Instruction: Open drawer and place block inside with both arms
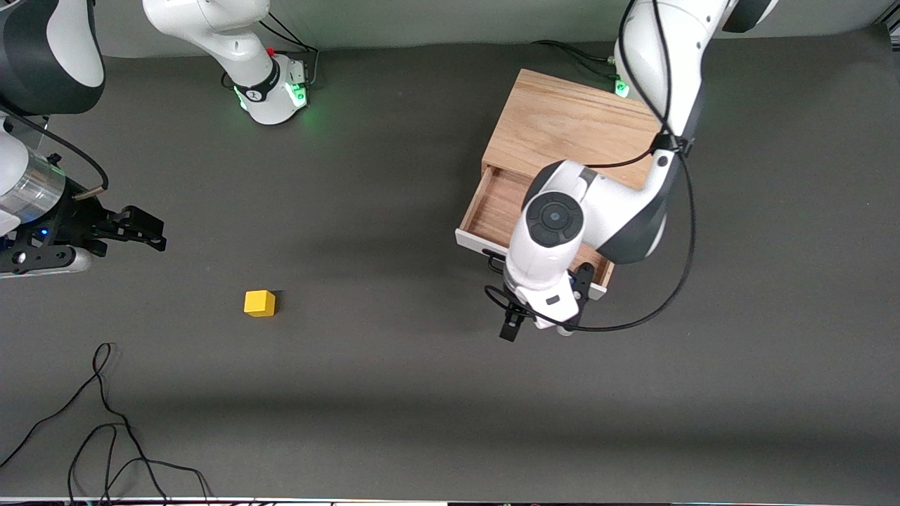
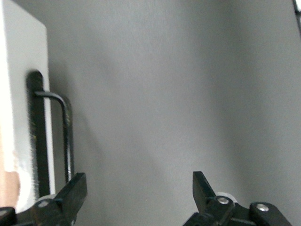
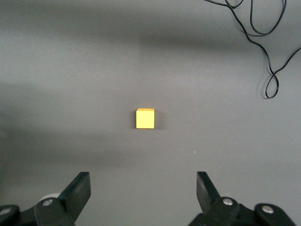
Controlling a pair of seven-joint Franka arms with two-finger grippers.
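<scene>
Ahead of parted right jaws, block (image 3: 145, 118)

table (image 1: 394, 393): dark grey mat, bare mostly | loose black cable (image 1: 105, 436): just looping around on the edge nearest the front camera, right arm's end

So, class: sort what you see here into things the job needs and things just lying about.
Needed:
- drawer, pulled open
- block, on the table
- left gripper, open, just off the drawer handle
- right gripper, open, above the block

Lying about:
- loose black cable, nearer the camera
</scene>
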